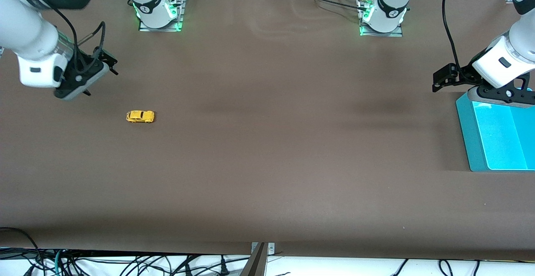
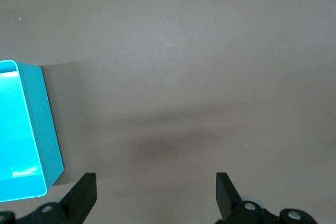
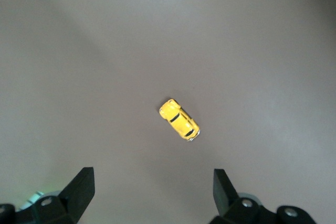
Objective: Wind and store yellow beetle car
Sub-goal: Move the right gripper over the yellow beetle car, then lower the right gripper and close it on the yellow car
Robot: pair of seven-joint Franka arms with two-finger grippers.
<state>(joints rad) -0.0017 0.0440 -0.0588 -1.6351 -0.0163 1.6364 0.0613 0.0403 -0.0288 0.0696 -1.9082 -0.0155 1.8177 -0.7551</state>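
Note:
The yellow beetle car (image 1: pixel 140 116) stands on its wheels on the brown table toward the right arm's end, small and alone. My right gripper (image 1: pixel 101 76) hangs in the air above the table beside the car, open and empty. In the right wrist view the car (image 3: pixel 179 119) lies ahead of the open right gripper (image 3: pixel 153 184), apart from both fingers. My left gripper (image 1: pixel 439 81) hovers open and empty at the left arm's end, by the edge of a teal bin (image 1: pixel 472 138). Bare table shows between the open left gripper (image 2: pixel 156 190) in the left wrist view.
The open teal bin (image 2: pixel 44 124) sits at the left arm's end of the table. Brown cloth covers the whole table (image 1: pixel 267 163). Cables hang below the table's edge nearest the front camera. The two arm bases stand along the edge farthest from that camera.

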